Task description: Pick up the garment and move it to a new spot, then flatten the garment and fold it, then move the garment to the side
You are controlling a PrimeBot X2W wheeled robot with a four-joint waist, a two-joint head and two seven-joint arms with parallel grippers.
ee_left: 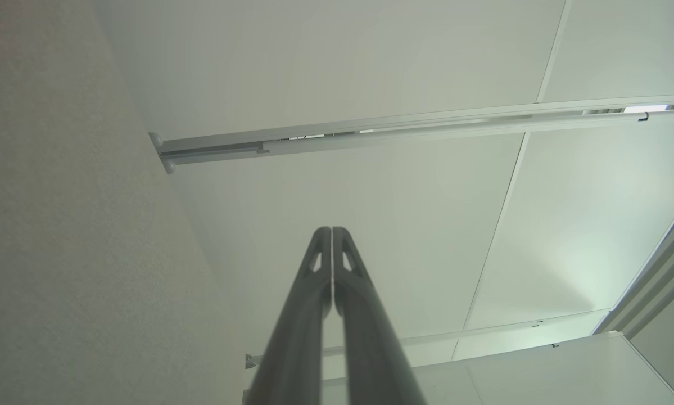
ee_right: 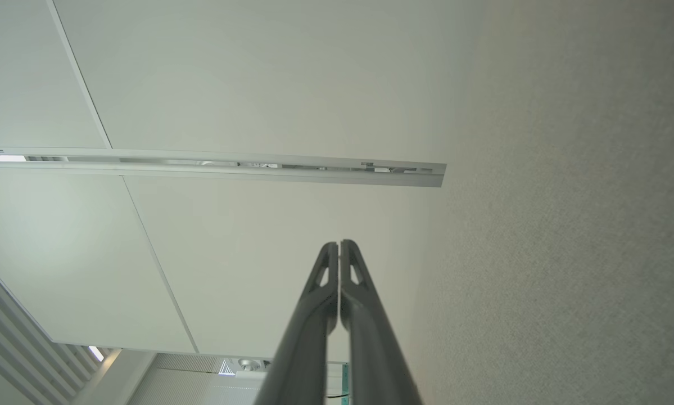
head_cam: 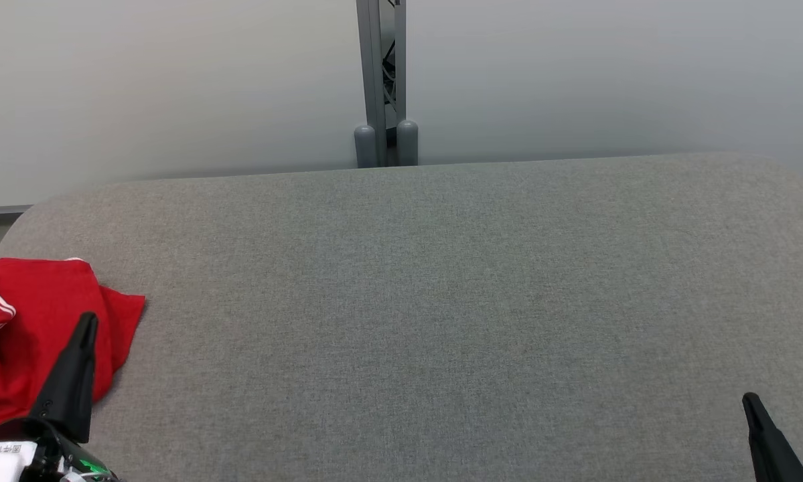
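The red garment [head_cam: 33,314] is lying at the far left edge of the grey cloth-covered counter [head_cam: 441,301], partly cut off by the edge of the head view. It is showing a white-striped sleeve and one fairly square corner, but its cloth is looking bunched rather than smooth. I cannot tell whether this is the heap waiting to be picked up or the folded piece already set aside. Nothing is being held.

The left claw [head_cam: 88,321] is hanging over the garment's right part with its fingers pressed together, pinching nothing. The right claw [head_cam: 749,400] is resting well apart at the lower right, also pressed together and empty.

The middle of the counter is offering plenty of room for spreading. Nothing is standing in the way. A grey metal post [head_cam: 381,80] is rising behind the far edge against the pale wall [head_cam: 173,87].
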